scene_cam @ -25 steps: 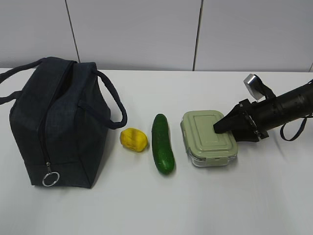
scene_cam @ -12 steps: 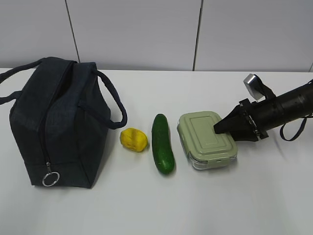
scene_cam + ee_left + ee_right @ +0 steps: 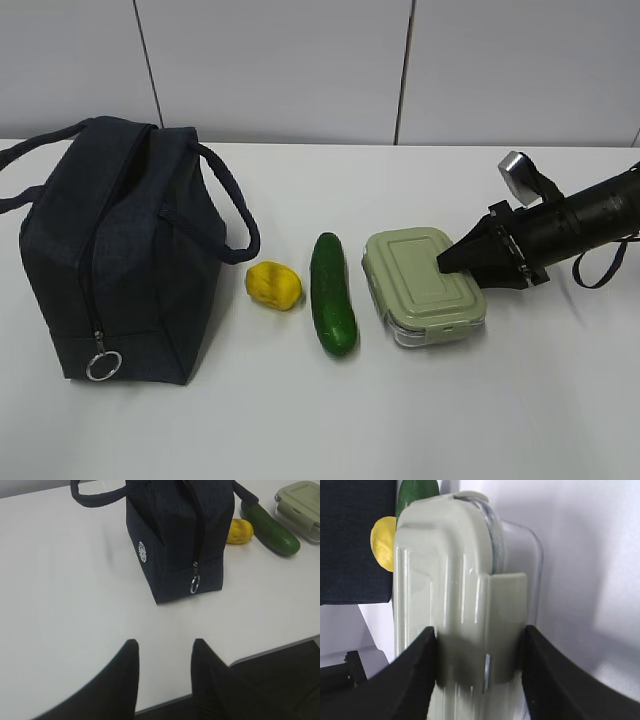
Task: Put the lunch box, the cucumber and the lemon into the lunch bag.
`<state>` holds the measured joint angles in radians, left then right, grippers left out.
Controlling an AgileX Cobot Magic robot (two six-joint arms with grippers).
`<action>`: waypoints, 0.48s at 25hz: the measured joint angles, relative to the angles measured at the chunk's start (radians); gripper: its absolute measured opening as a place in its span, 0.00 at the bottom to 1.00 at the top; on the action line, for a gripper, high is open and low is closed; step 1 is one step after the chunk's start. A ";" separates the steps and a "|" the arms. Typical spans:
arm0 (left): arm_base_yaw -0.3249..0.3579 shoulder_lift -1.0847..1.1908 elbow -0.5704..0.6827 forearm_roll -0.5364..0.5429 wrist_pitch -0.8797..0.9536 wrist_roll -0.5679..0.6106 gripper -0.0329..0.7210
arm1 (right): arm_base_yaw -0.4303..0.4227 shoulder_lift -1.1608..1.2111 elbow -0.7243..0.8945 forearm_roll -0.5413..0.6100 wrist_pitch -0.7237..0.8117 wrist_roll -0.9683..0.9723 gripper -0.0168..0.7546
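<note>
Right tool (image 3: 479, 645) clamped on the lunch box (image 3: 424, 283), fingers on either side of its long edge at the lid clip, ready to lift it. Box sits on the table (image 3: 300, 420), just right of the cucumber (image 3: 333, 292); lemon (image 3: 273, 285) beyond that, lunch bag (image 3: 115, 250) farthest left, zipper looks unopened. Left tool (image 3: 164, 652) hangs part open, empty, near the bag, probably for the zipper.

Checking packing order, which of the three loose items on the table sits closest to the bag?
The lemon. It lies just right of the bag, with the cucumber next and the lunch box farthest away.
</note>
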<state>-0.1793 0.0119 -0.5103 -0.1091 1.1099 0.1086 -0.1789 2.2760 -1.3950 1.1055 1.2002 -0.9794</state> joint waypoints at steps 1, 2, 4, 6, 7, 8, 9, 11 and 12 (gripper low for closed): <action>0.000 0.000 0.000 0.000 0.000 0.000 0.36 | 0.000 0.000 0.000 0.000 0.000 0.002 0.52; 0.000 0.000 0.000 0.000 0.000 0.000 0.36 | 0.000 0.000 0.000 0.000 0.002 0.002 0.52; 0.000 0.000 0.000 0.000 0.000 0.000 0.36 | 0.000 0.000 0.000 0.000 0.002 0.002 0.52; 0.000 0.000 0.000 0.000 0.000 0.000 0.36 | 0.000 0.000 0.000 0.000 0.002 0.002 0.52; 0.000 0.000 0.000 0.000 0.000 0.000 0.36 | 0.000 0.000 0.000 0.000 0.002 0.002 0.52; 0.000 0.000 0.000 0.000 0.000 0.000 0.36 | 0.000 0.000 0.000 0.000 0.002 0.006 0.52; 0.000 0.000 0.000 0.000 0.000 0.000 0.36 | 0.000 0.000 0.000 0.000 0.002 0.010 0.52; 0.000 0.000 0.000 0.000 0.000 0.000 0.36 | 0.000 0.000 0.000 0.000 0.002 0.015 0.51; 0.000 0.000 0.000 0.000 0.000 0.000 0.36 | 0.000 -0.002 0.000 -0.002 0.002 0.020 0.51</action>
<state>-0.1793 0.0119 -0.5103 -0.1091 1.1099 0.1086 -0.1789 2.2740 -1.3950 1.1035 1.2017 -0.9595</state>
